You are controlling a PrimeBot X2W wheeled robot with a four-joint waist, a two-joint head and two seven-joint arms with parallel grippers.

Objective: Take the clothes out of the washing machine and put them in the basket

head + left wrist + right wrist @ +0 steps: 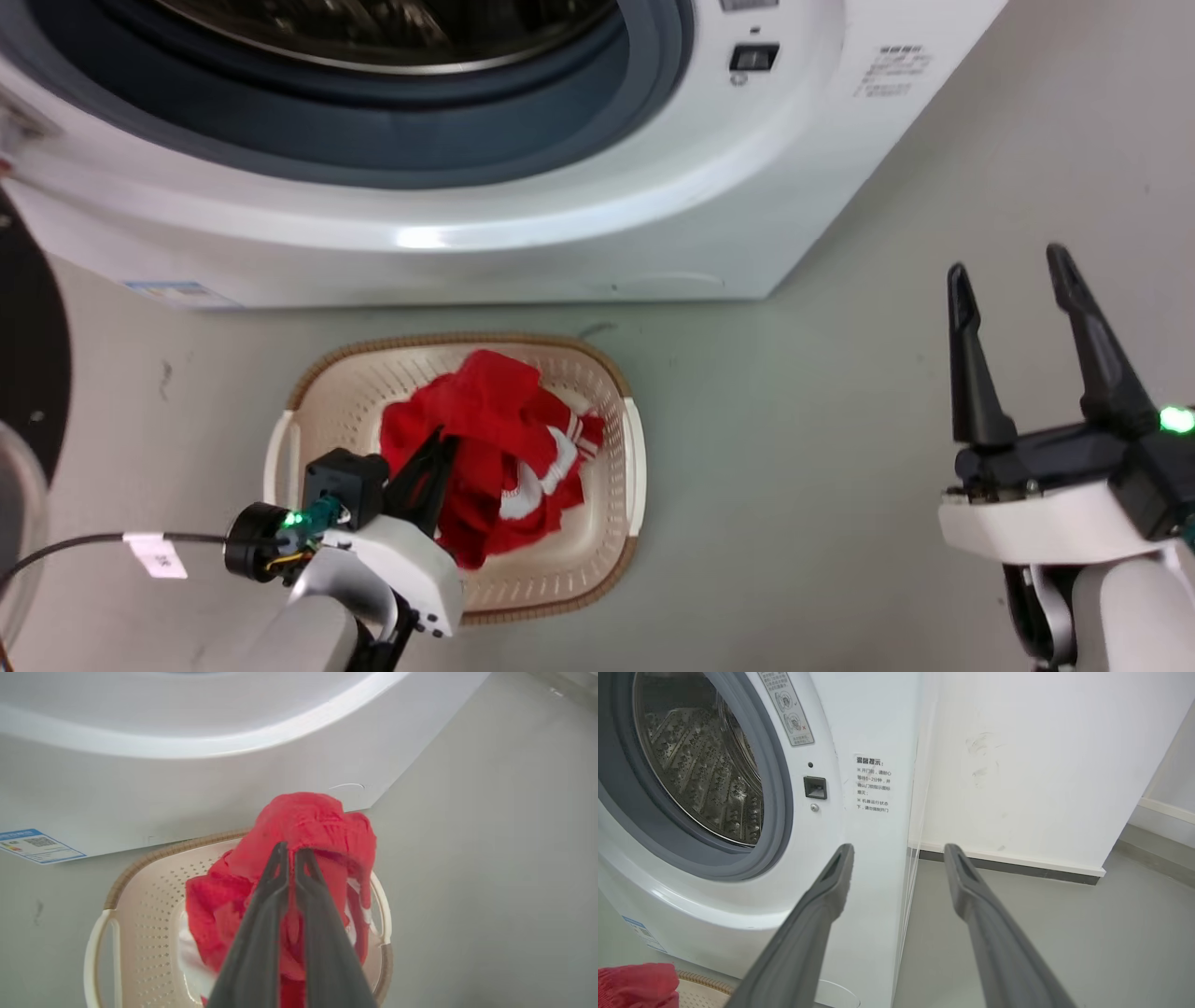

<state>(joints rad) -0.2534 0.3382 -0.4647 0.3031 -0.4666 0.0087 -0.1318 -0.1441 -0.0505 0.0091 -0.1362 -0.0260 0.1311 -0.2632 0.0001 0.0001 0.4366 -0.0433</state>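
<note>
Left wrist view is showing the left claw (292, 851) pinching shut on one bundle of red clothes (317, 821), held above the single basket (140, 891) on the floor (490, 858) before the one washing machine (187, 788); the right claw (1008, 266) is hovering spread open, empty.
</note>
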